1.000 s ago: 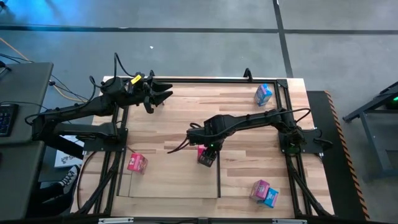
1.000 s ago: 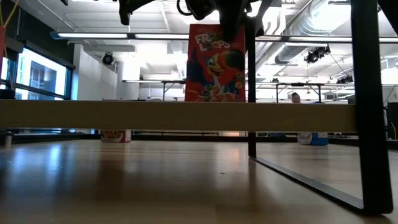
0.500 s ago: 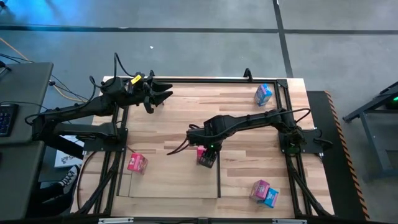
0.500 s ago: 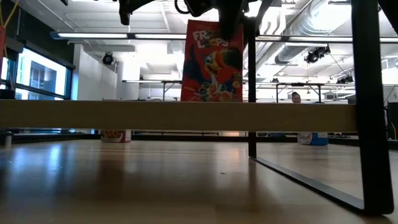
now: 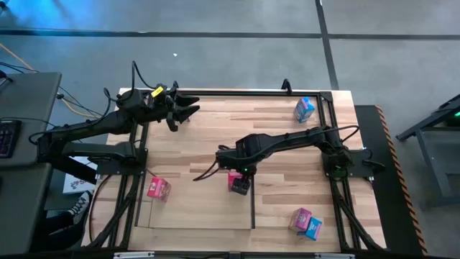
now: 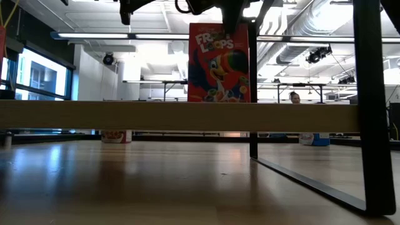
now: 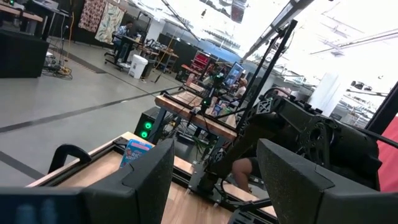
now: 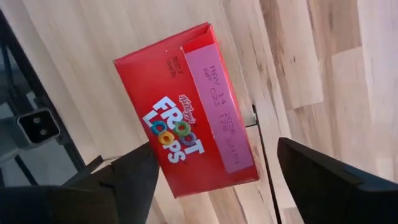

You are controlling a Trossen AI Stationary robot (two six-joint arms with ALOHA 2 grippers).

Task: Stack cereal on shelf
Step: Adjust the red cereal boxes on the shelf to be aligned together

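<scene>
A red cereal box [image 8: 186,106] stands upright on the light wood shelf [image 5: 194,208], its bottom on the panel [image 6: 187,116]. In the low view the red box [image 6: 219,62] is next to a dark upright [image 6: 252,94]. My right gripper [image 8: 214,180] points down over the box's top, open, one finger on either side of it. In the high view my right gripper [image 5: 239,176] is at mid-table. My left gripper [image 5: 188,111] hangs open and raised at the far left, holding nothing. A pink box [image 5: 158,188] stands on the shelf's left part.
A light blue box [image 5: 305,109] stands at the table's far right corner. A pink and a light blue box [image 5: 305,223] sit together near the right front. The shelf's dark side wall [image 5: 253,208] runs just beside the red box. Dark frame rails edge the table.
The red box was tilted half a second ago and now stands upright on the shelf, turned slightly. Both arms have stayed where they were.
</scene>
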